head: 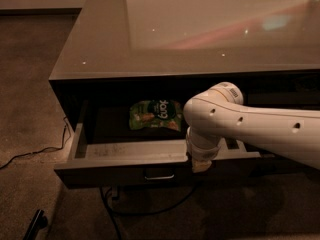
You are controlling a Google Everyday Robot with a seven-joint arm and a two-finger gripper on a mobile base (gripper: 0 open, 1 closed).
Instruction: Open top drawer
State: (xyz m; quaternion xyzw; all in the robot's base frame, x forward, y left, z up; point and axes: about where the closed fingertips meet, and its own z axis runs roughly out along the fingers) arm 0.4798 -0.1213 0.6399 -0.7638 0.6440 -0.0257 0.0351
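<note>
1. Where the white arm (260, 131) ends, the gripper (201, 165) points downward at the top edge of the top drawer (115, 173), its tip overlapping the front lip. Whether it is clenched or released cannot be told from this view.
2. The handle (159, 175), a small bar at the middle of the drawer front, lies just below and to the left of the gripper, apart from it.
3. The top drawer stands open, its front panel well forward of the cabinet face. Its left side wall shows as a pale strip running back into the shadow. The front lip runs from the left corner past the gripper, and its right end shows below the arm.
4. Inside, the grey tray (120, 149) has a bare strip between the front lip and a green snack bag (156, 115). The bag lies flat toward the back, left of the arm's joint.
5. Above, the glossy cabinet top (200, 34) overhangs the back of the drawer.
6. In front, the carpet (30, 84) lies open. One cable (145, 211) loops under the drawer, another cable (27, 156) trails off to the left, and a dark object (36, 223) sits near the lower left corner.
7. The arm enters from the right edge, runs leftward above the drawer's right half, bends at a rounded joint and turns straight down to the gripper.
</note>
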